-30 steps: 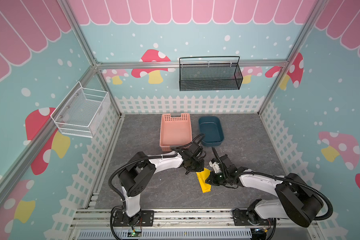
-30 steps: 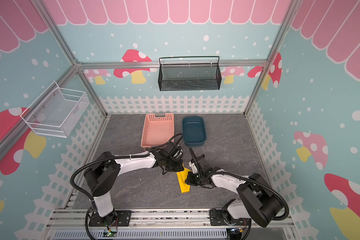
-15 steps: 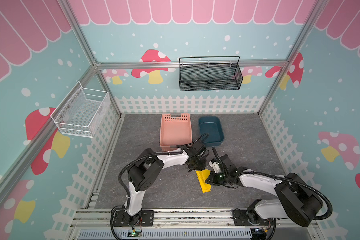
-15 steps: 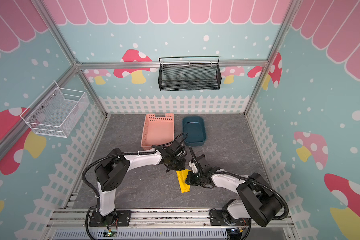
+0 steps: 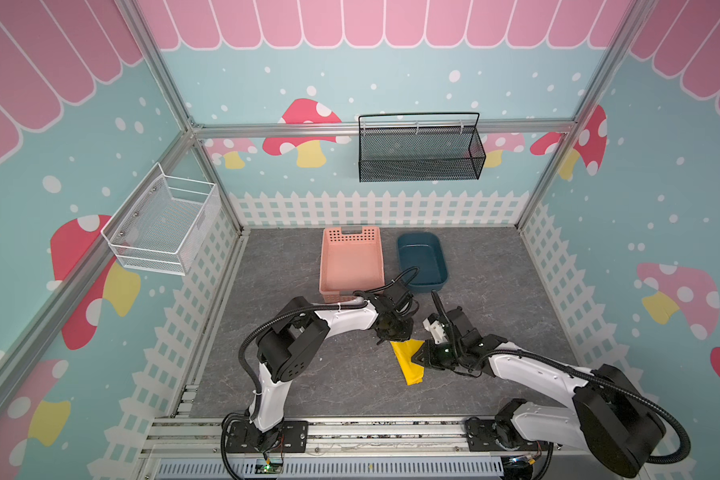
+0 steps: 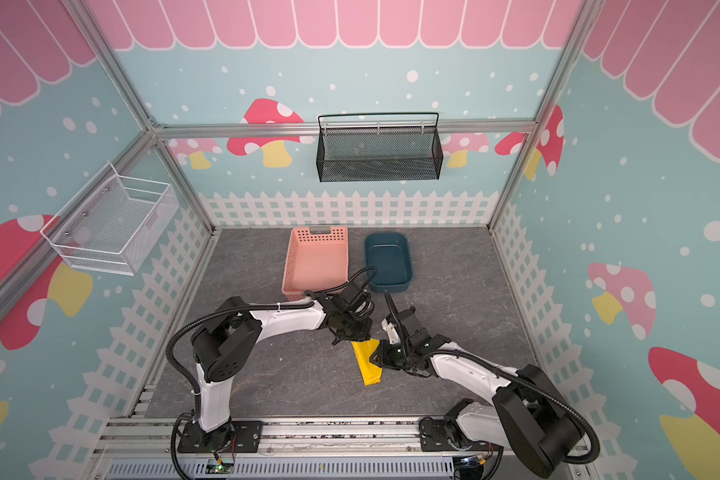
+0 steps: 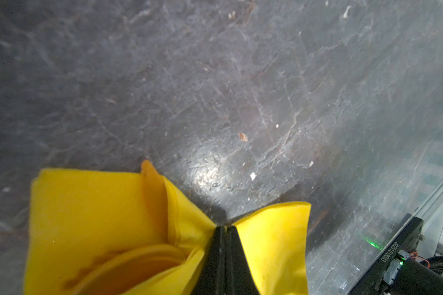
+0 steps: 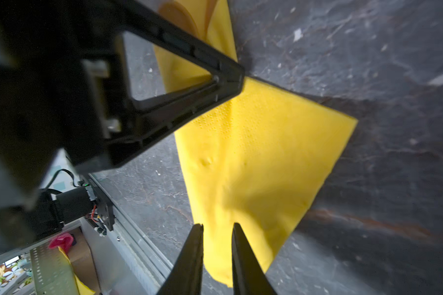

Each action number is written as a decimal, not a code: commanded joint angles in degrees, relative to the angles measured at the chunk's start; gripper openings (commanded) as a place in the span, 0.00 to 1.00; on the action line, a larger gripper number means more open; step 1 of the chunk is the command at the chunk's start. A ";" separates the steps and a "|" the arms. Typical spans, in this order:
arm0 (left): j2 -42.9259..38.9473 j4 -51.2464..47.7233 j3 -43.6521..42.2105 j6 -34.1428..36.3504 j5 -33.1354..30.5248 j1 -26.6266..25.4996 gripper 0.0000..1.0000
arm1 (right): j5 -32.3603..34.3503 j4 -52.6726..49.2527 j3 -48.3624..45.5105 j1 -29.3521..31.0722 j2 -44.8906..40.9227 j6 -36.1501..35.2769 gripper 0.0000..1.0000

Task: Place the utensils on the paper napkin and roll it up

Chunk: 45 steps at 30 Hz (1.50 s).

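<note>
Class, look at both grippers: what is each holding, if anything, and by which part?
The left gripper pinches the napkin at a folded edge; the right gripper, fingers apart, holds nothing.

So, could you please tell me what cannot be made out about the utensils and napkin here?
The utensils: left wrist view shows only an orange tip and curve; the paper napkin covers the rest, so which pieces is unclear.
Pinch of the left gripper: in both top views its own wrist hides it.
The right gripper: right wrist view, jaws apart; contact with napkin unclear.

Teal mushroom walls [image 5: 391, 75] (picket-fence trim [image 5: 375, 208]) enclose grey floor [image 5: 495, 291].
</note>
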 commanded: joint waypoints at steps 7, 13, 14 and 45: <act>2.07 -2.13 -1.95 0.90 -2.69 -0.33 0.06 | -2.89 -1.52 -6.41 -2.62 -5.23 4.13 0.37; 2.22 -1.86 -2.14 0.81 -2.65 -0.42 0.06 | -3.85 0.24 -7.43 -2.69 -6.17 5.26 0.37; 2.20 -1.86 -2.14 0.81 -2.60 -0.40 0.06 | -2.79 -1.04 -6.74 -2.67 -6.39 4.91 0.37; 1.50 -1.94 -1.70 1.09 -2.26 -0.68 0.06 | -4.06 7.05 -0.82 -3.01 12.97 -2.20 0.02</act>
